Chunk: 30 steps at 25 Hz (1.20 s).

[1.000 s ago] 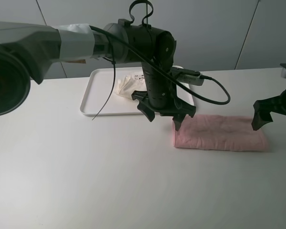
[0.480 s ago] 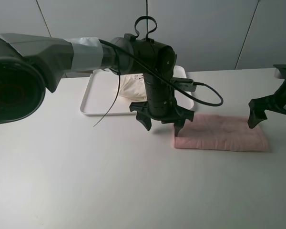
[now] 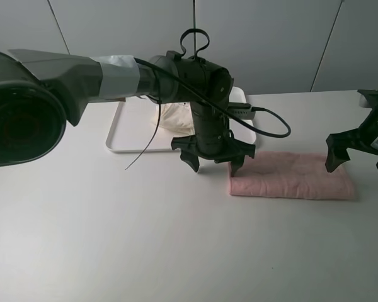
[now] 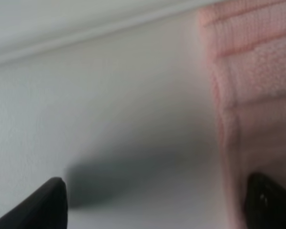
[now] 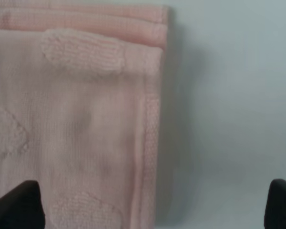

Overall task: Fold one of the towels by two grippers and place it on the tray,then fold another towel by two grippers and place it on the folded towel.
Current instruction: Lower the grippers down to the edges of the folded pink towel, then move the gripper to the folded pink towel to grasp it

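The pink towel lies on the table as a long folded strip, to the right of the tray. My left gripper hangs open over the strip's left end, one finger above the cloth and the other over bare table. The left wrist view shows the pink towel edge beside one fingertip. My right gripper stands open over the right end, straddling the pink towel edge. The cream towel sits bundled on the tray, partly hidden by the left arm.
A black cable loops from the left arm over the tray's right side and the table. The white table stretches in front and to the left. A grey wall stands behind the tray.
My left gripper has sunk a little at the towel's left end. The right gripper has shifted slightly left over the right end. Both stay open; the towel has not moved.
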Each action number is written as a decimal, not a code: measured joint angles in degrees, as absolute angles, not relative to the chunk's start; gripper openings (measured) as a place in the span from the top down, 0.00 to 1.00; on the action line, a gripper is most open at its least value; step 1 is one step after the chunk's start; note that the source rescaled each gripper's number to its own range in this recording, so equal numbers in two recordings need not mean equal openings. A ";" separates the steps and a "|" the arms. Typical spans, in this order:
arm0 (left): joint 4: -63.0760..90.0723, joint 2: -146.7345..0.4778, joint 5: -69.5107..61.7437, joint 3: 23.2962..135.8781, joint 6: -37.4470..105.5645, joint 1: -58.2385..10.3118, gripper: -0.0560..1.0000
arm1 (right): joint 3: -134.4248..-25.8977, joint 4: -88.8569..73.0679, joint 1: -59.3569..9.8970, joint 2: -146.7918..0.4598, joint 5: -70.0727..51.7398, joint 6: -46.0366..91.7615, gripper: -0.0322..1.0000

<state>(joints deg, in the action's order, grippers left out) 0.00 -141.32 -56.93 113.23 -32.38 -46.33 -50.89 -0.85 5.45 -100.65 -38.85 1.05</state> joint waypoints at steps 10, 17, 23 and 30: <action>0.00 -141.40 -56.92 113.23 -32.74 -46.33 0.03 | -50.89 -0.63 5.45 -100.75 -37.61 1.05 0.00; 0.00 -141.40 -57.14 113.23 -32.74 -46.33 0.03 | -51.03 -0.63 5.45 -104.43 -37.17 1.05 0.00; 0.00 -141.40 -57.14 113.23 -32.62 -46.33 0.03 | -51.64 -0.63 5.45 -106.42 -36.89 1.05 0.02; -0.32 -141.40 -58.02 113.25 -31.35 -46.33 0.03 | -55.56 -0.42 5.53 -110.52 -39.70 1.05 0.04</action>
